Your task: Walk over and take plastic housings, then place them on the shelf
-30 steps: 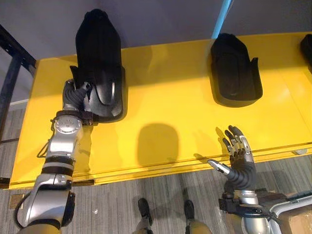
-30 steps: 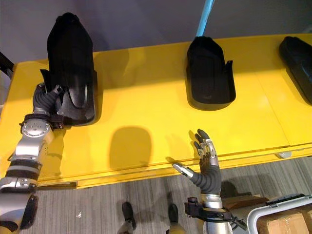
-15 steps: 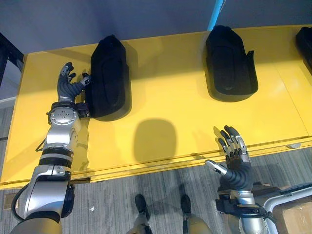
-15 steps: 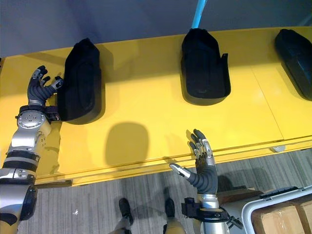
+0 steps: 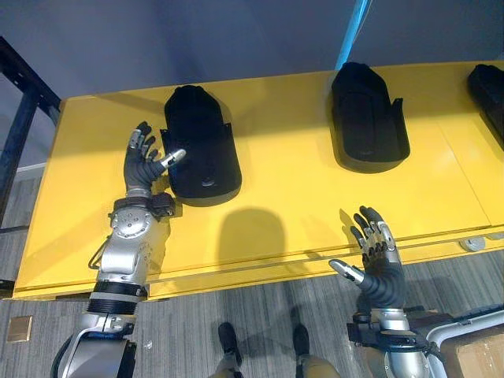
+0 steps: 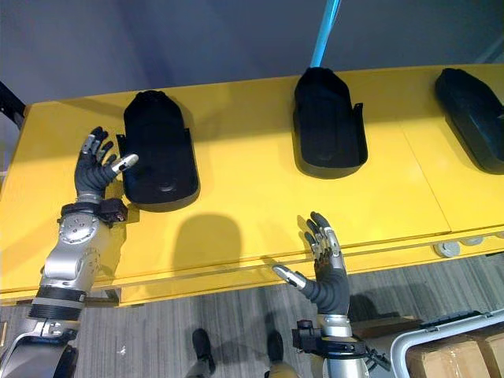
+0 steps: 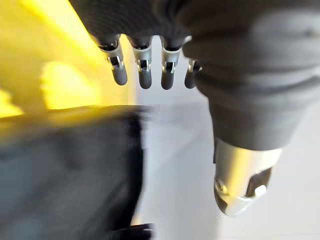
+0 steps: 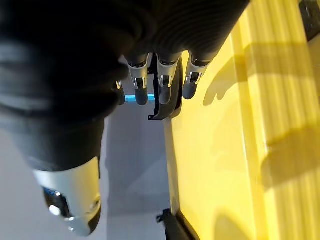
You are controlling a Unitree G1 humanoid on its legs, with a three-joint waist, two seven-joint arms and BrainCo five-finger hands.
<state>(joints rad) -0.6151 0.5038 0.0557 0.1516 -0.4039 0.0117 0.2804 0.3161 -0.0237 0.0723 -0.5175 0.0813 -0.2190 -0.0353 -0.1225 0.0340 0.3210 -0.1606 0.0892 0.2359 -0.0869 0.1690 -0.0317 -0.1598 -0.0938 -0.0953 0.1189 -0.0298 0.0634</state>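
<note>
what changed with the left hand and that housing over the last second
The left hand let go of the left housing: a second ago it gripped it tipped up, now it lies flat on the yellow shelf with the hand open beside it. The right hand stayed open at the shelf's front edge; the middle housing stayed put.

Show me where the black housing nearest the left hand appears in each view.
Left eye view: the leftmost housing lies upper left on the yellow shelf, beside the open left hand.
Right eye view: the leftmost housing, same spot, beside that hand.
Left wrist view: blurred dark mass past the fingers.
Right wrist view: the dark shape past the right hand is the middle housing instead.
Shared landmark: the yellow shelf.
</note>
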